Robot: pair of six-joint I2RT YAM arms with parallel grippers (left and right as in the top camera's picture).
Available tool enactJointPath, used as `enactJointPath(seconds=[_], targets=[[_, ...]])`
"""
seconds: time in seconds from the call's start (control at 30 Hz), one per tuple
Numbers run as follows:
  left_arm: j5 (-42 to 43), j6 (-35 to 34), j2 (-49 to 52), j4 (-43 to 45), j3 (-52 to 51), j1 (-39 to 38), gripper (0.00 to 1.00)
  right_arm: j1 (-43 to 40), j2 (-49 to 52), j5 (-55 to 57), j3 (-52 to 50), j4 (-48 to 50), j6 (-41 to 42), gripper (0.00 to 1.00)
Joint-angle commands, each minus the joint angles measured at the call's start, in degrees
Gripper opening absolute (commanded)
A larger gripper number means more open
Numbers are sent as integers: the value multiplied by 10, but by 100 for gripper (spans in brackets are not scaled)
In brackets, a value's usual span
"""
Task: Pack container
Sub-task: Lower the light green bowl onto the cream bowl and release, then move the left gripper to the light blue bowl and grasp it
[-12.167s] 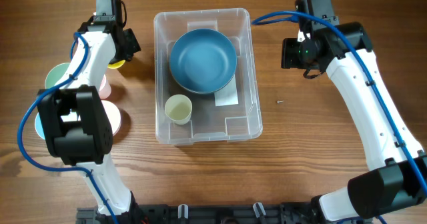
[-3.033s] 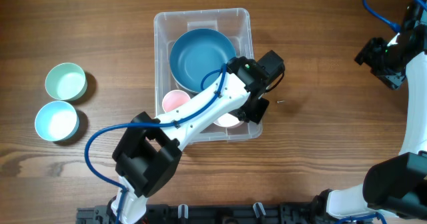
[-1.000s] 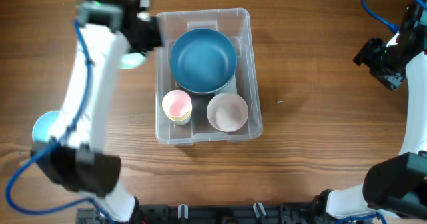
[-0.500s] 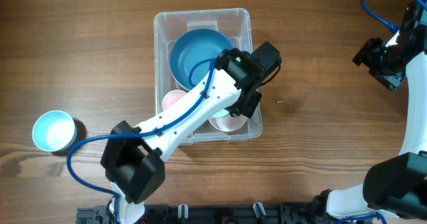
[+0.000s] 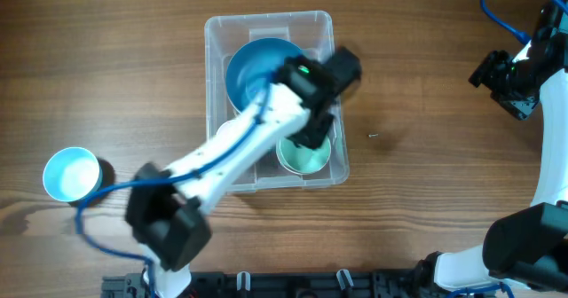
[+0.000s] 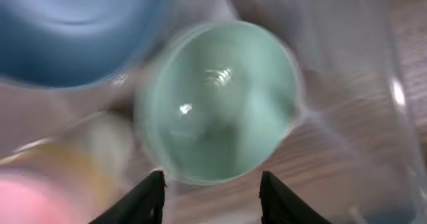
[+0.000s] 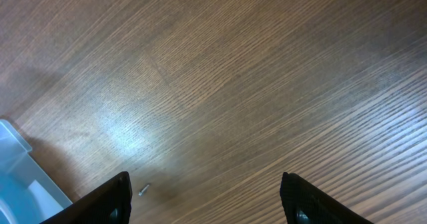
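The clear plastic container (image 5: 266, 19) stands mid-table. It holds a large blue bowl (image 5: 253, 67) at the back and a mint green bowl (image 5: 306, 153) at the front right. My left gripper (image 5: 312, 131) hangs over the container, open and empty. In the left wrist view its fingers (image 6: 150, 197) frame the near rim of the green bowl (image 6: 220, 107), with the blue bowl (image 6: 73, 31) beside it and a blurred pink and yellow cup (image 6: 30, 184) at the lower left. My right gripper (image 5: 503, 83) is open and empty over bare table at the far right.
A light blue bowl (image 5: 71, 174) sits on the table at the left. A small screw (image 5: 372, 137) lies right of the container and also shows in the right wrist view (image 7: 143, 189). The container's corner (image 7: 20, 171) shows there too.
My left arm swung from the table's back left over the container. The green bowl now lies in the container's front right, on the pale bowl. The right arm has moved farther right.
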Motion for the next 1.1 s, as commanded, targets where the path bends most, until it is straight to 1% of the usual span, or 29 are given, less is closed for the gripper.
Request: enactJointPath(seconds=[0.0,0.03,0.07,0.1,0.13,0.17,0.23,0.3,0.37,0.43,0.53,0.6,0.73,0.83,0.87,0.9,0.97,1.0,1.03,1.07], targets=[[-92,-19,-154,-36,41,115,49,3,-6,-12,6,0,-7,72],[-93,-20,-180,-42,41,151,49,3,-6,-11,6,0,-7,72],[-95,-33,-212,-49,41,212,50,3,-6,-12,6,0,-7,72],[-94,-49,-240,-54,41,292,50,3,-6,-11,6,0,-7,72],[-94,-65,-250,-60,41,351,55,3,-6,-11,6,0,-7,72],[-78,-77,-252,-74,41,438,58,3,-6,-11,6,0,-7,72],[-73,-77,-234,-83,16,546,58,3,-6,-12,6,-1,-7,72],[-73,-77,-214,-62,-49,616,60,3,-6,-12,6,-1,-7,72],[-70,-77,-201,-28,-110,654,61,3,-6,-12,6,-1,-7,72],[-32,-77,-180,43,-195,697,62,3,-6,-12,6,-1,-7,72],[-21,-77,-150,122,-279,719,64,3,-6,-12,6,-1,-7,72],[-21,-77,-109,182,-327,721,64,3,-6,-11,6,-2,-7,72],[-30,-77,-40,207,-335,726,63,3,-6,-11,6,-3,-8,72],[-30,-77,-22,213,-335,736,63,3,-6,-11,6,-4,-8,72],[-30,-77,-20,216,-335,740,59,3,-6,-11,6,-4,-8,72],[-30,-77,-20,219,-335,741,51,3,-6,-11,6,-4,-8,72],[-30,-77,-20,225,-335,743,27,3,-6,-11,6,-5,-8,72],[-30,-77,-20,226,-335,743,19,3,-6,-11,6,-5,-8,72],[-30,-77,-20,226,-335,743,11,3,-6,-11,6,-5,-8,72],[-30,-77,-20,226,-335,743,7,3,-6,-11,6,-5,-8,72]])
